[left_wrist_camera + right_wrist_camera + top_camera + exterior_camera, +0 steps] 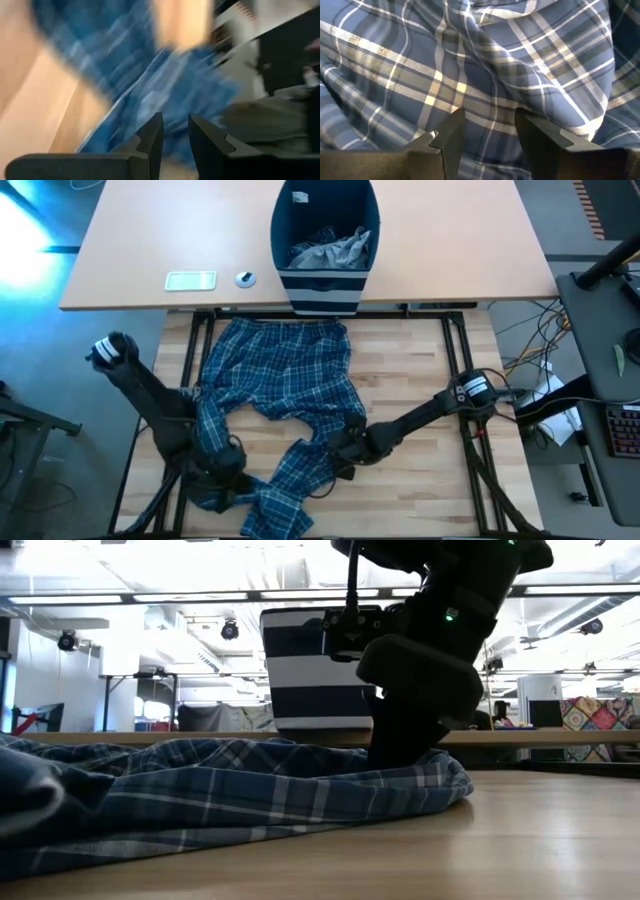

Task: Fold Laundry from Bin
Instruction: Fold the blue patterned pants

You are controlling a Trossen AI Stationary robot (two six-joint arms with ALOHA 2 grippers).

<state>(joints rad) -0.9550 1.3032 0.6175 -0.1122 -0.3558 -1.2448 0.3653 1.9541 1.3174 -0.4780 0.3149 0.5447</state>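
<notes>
The plaid trousers (285, 380) lie spread on the table (420, 380), legs toward the arms; the bin (325, 240) beyond holds grey laundry (330, 250). Folding looks begun. The right gripper (345, 450) pinches one leg; the left gripper (225, 470), jaws closed on the other, lifts it. Next: the left gripper draws its leg's end to the left.

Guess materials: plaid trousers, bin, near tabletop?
Plaid trousers: soft woven cloth, probably cotton flannel; matte, drapes and creases in the right wrist view. Bin: navy fabric with pale stripes, walls look soft. Near tabletop: pale wood strips, likely butcher block, smooth with a slight sheen.
</notes>
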